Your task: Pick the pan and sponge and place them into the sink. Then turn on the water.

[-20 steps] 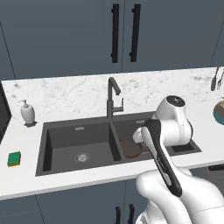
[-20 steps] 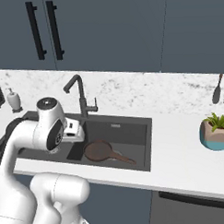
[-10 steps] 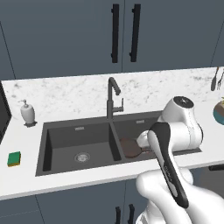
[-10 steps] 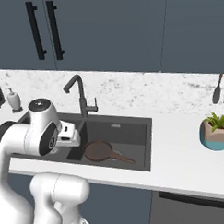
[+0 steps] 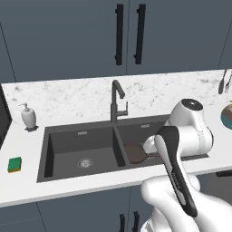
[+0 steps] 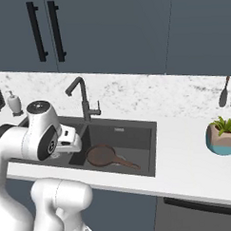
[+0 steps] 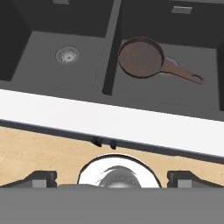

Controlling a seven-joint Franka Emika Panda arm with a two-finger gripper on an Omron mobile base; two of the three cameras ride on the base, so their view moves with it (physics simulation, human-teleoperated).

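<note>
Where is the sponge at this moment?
In the left base view, the sponge lies on the white counter left of the sink, in front of the soap dispenser.

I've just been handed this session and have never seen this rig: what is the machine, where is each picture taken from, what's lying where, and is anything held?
It is a white robot arm on a drivable base in a simulated kitchen. Two pictures come from cameras on the base, behind the arm on its left and right. The third looks along the end effector, whose fingertips stand wide apart at the bottom; it is open and holds nothing. The pan lies in one basin of the sink, partly over the drain. The sponge sits on the counter beside the other basin, near a soap dispenser. Behind the basins stands the faucet; no water is visible.
</note>
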